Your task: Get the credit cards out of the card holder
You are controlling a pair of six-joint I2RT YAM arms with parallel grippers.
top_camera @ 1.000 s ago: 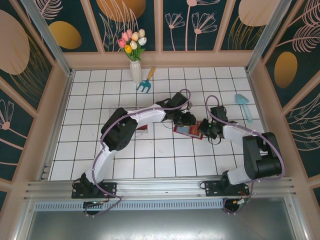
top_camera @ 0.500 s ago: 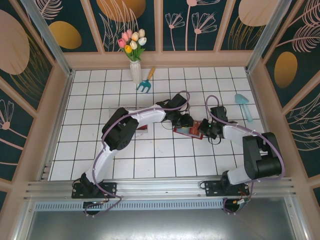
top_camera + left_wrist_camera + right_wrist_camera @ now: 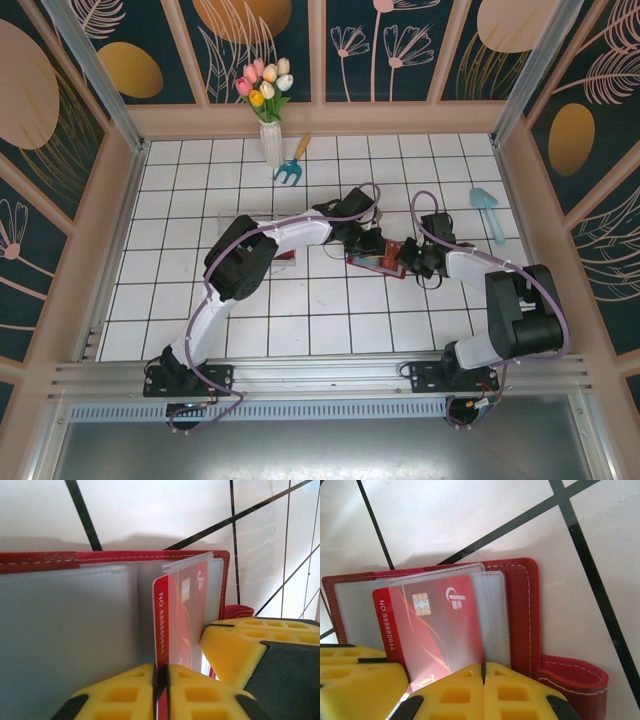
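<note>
The red card holder (image 3: 377,263) lies open on the white tiles between my two grippers. From its clear sleeves (image 3: 492,615) sticks a red credit card (image 3: 435,625) with a chip and a printed number. My left gripper (image 3: 161,680) is shut on the near edge of that credit card (image 3: 172,615); seen from above, it (image 3: 371,244) stands at the holder's far left side. My right gripper (image 3: 483,672) is shut on the near edge of the holder's clear sleeve, beside the card's corner; from above it (image 3: 408,254) is at the holder's right end. The holder's red strap (image 3: 575,675) lies to the right.
A white vase of tulips (image 3: 270,140) and a blue garden fork (image 3: 292,165) stand at the back. A teal trowel (image 3: 488,212) lies at the right. A clear tray (image 3: 288,256) sits partly under my left arm. Wooden walls enclose the tiled floor.
My left gripper has closed its fingers onto the credit card's edge. The right gripper and the card holder have hardly moved.
</note>
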